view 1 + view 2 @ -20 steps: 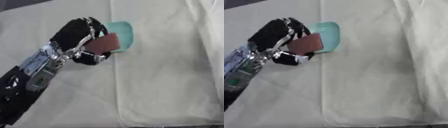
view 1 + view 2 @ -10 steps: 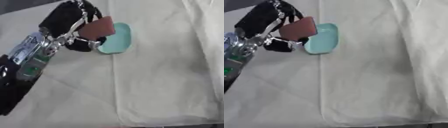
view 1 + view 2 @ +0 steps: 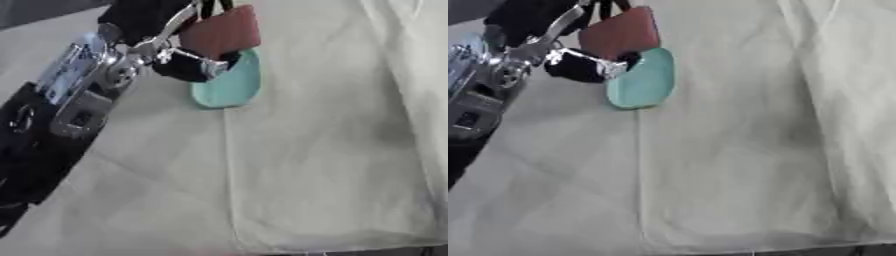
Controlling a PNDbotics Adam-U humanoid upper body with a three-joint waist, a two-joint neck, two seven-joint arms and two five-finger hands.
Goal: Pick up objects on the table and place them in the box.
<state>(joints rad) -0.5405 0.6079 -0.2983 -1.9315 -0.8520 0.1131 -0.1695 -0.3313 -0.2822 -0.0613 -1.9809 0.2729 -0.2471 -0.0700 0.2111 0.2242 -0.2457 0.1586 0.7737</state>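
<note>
Compared with the view a second ago, the left hand (image 3: 166, 37) now sits much higher and closer to the top edge, and its arm (image 3: 61, 110) fills more of the left side. Much of that shift is the hand itself rising, since the whole cloth has hardly moved in the picture. The reddish-brown flat piece (image 3: 223, 32) shows in the same grasp as before: the fingers are curled about it, pinching it between thumb and fingers. It stands tilted, its upper edge near the top of the frame.

The teal oval object (image 3: 642, 79) lies flat on the cloth, directly below and partly behind the brown piece. Whether the two are touching cannot be told. The black fingers overlap the teal object's left edge.

The table covering, a cream cloth (image 3: 332, 150), has a long fold line running down from under the teal object to the near edge. A second crease runs down the right side. The cloth's near hem shows along the bottom, with a dark strip beyond it at the lower right corner. A grey strip shows at the top left corner.

Open cloth extends across the whole centre and right.

The right hand shows in neither view. No box is seen.
</note>
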